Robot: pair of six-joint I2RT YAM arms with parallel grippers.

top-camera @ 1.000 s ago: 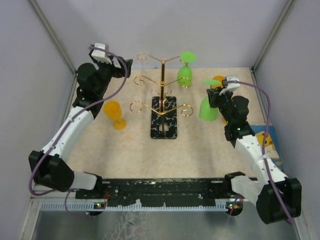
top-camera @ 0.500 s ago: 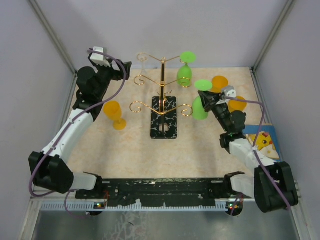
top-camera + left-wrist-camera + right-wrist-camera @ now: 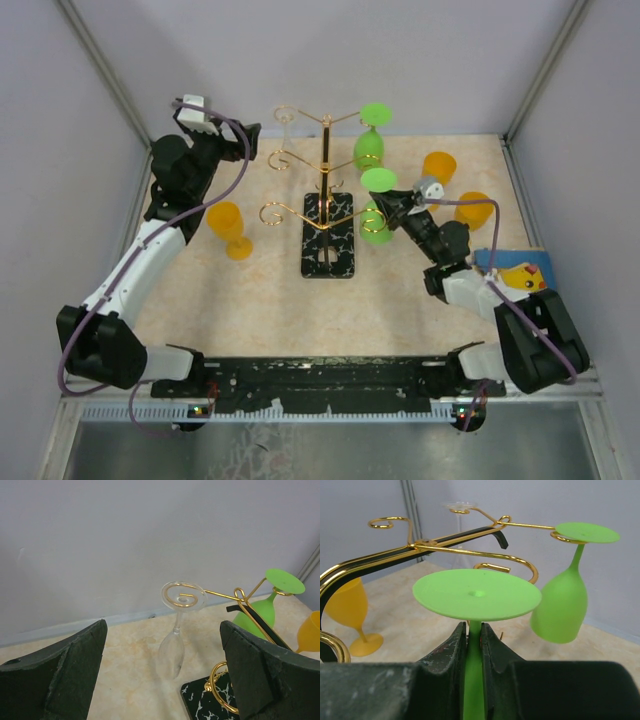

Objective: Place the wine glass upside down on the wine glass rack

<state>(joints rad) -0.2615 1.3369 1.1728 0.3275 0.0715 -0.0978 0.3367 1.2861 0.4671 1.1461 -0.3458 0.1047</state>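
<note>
The wine glass rack (image 3: 325, 175) stands mid-table on its black veined base (image 3: 330, 240). My right gripper (image 3: 393, 207) is shut on the stem of a green wine glass (image 3: 377, 181), held upside down with its foot on top, right by the rack's lower right curled arm. In the right wrist view the gripper (image 3: 475, 630) pinches the stem just under the foot of the green wine glass (image 3: 477, 594), and the rack's gold arms (image 3: 470, 554) are close behind. My left gripper (image 3: 250, 140) hovers open near the rack's upper left, and it (image 3: 162, 630) holds nothing.
A second green glass (image 3: 369, 145) hangs upside down from the upper right arm, and a clear glass (image 3: 174, 650) from the upper left arm. An orange glass (image 3: 230, 228) stands left of the rack, with two more (image 3: 438, 165) at the right. A picture card (image 3: 520, 280) lies far right.
My right arm has swung left, carrying the green glass over to the rack's lower right arm. The left arm has barely moved.
</note>
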